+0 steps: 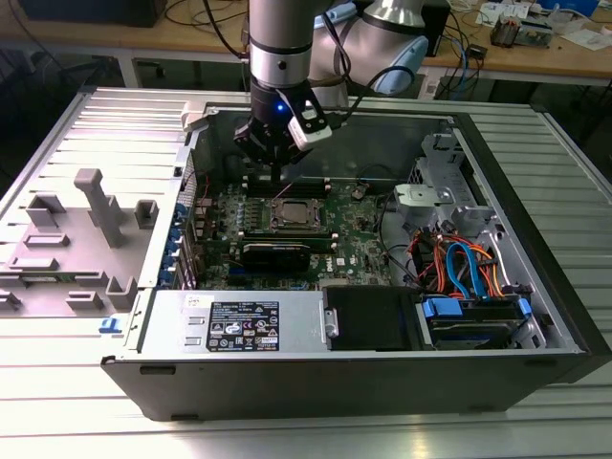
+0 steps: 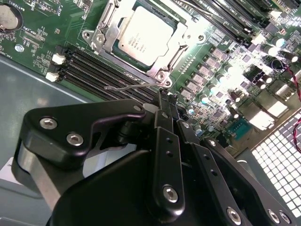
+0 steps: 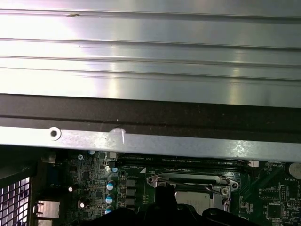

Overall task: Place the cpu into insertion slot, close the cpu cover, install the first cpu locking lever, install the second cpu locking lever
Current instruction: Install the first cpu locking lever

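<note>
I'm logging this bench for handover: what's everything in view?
computer case: one, dark grey, open, on the ribbed table
circuit board: one, green, inside the case
cpu: one, silvery-grey, seated in the insertion slot
cpu cover: one, silver frame, lying around the cpu
locking lever: one, thin wire, beside the slot
memory slots: several, black, beside the insertion slot
cables: several, orange and blue, exterior view's right
gripper: one, black, shut, tip close to the locking lever
</note>
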`<state>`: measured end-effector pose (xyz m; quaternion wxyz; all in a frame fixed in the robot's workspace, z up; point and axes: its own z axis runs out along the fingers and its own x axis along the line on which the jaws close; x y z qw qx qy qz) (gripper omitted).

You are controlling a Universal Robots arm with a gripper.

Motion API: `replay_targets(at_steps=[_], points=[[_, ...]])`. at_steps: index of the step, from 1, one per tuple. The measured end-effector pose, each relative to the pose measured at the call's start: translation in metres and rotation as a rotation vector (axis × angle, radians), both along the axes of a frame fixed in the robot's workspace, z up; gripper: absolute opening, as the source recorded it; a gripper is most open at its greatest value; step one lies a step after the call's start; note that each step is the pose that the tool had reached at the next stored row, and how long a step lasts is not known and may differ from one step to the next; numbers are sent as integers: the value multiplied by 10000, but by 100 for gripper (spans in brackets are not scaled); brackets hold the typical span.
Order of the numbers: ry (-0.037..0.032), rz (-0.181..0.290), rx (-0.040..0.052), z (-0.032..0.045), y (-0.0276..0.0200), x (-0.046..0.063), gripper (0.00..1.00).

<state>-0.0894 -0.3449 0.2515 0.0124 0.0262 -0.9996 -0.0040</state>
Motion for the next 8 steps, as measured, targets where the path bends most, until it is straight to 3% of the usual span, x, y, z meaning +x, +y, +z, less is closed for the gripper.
replay_targets(at_steps=[8], points=[[0,-1,-1,-19,0,12,11]])
